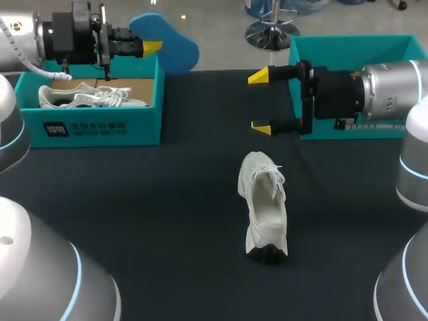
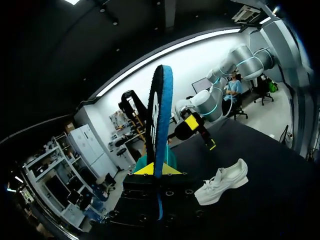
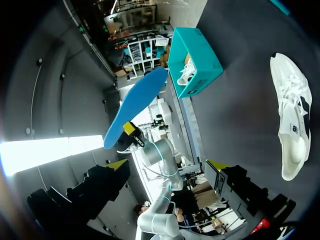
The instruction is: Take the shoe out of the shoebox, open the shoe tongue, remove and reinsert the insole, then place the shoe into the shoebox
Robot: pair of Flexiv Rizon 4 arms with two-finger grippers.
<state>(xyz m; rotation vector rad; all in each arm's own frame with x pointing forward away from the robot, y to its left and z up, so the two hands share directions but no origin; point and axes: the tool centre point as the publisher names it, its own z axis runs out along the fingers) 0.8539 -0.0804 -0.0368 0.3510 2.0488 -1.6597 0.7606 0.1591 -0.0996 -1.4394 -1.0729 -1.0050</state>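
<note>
The insole (image 1: 170, 43) is gripped edge-on between the fingers of the left gripper (image 1: 150, 47), raised above the shoebox (image 1: 93, 127) at the far left of the table (image 1: 167, 221). The shoe (image 1: 264, 200) is set near the table's middle, well apart from the insole, rightward and nearer the robot, with its long axis near-to-far and its toe pointing away. The right gripper (image 1: 261, 101), spread and empty, is held just beyond the toe and is judged the nearer tool.

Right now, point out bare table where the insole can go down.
The left gripper holds the insole. Free: the table between the shoebox and the shoe, and nearer than the shoe. Crowded: the right gripper and teal box behind the shoe.
</note>
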